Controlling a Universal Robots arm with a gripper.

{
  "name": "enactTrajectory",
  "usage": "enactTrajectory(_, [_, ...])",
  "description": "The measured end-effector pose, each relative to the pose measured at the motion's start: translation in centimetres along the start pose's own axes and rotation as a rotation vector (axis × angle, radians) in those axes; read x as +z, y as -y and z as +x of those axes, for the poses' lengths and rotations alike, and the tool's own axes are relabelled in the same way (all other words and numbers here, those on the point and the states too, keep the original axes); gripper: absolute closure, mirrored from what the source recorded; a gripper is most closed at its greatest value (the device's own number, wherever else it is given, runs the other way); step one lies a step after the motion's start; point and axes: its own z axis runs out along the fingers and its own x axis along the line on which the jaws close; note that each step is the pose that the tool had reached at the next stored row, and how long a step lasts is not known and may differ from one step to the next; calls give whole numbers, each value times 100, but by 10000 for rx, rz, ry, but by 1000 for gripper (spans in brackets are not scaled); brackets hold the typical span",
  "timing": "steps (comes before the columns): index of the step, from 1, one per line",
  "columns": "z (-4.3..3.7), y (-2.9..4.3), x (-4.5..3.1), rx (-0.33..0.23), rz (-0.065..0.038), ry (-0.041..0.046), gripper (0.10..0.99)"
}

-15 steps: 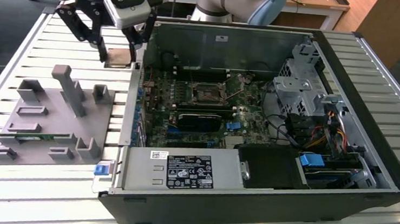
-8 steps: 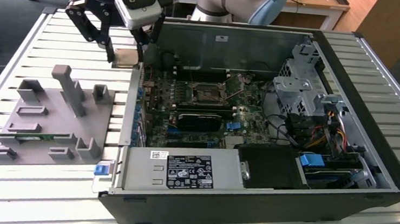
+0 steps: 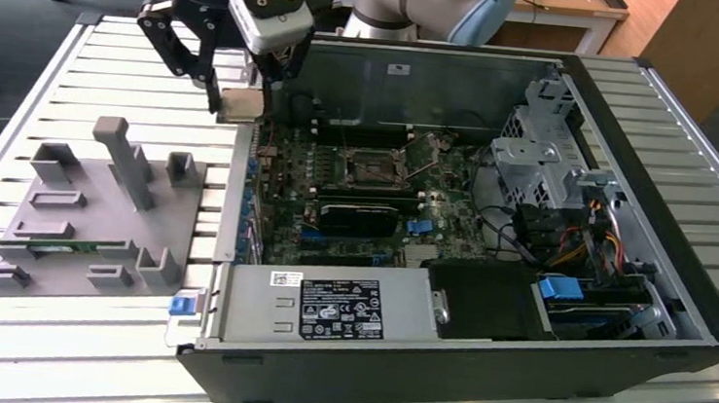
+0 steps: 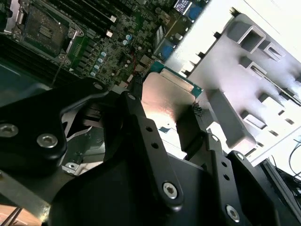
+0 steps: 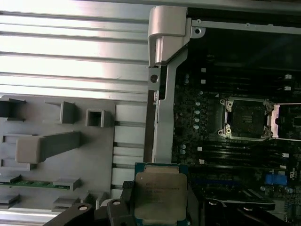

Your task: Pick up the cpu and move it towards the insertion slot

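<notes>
The pick is done — the end effector (image 3: pixel 240 103) is clamped on the cpu (image 3: pixel 239 106), lifted clear of the desk (image 3: pixel 33 56) in the upper left of the exterior view, beside the open case's edge. The insertion slot (image 3: pixel 374 167) sits near frame centre, well apart — the carry across looks unfinished.

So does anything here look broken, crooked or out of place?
Nothing stands out. The hand holds the cpu by its edges, above the edge of the open computer case. The insertion slot sits open with a dark centre, and the grey fixture lies flat on the table.
</notes>
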Motion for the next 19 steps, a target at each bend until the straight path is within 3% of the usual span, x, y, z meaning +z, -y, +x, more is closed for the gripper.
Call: enactTrajectory(19, [-313, -28, 1, 0, 0, 0, 549])
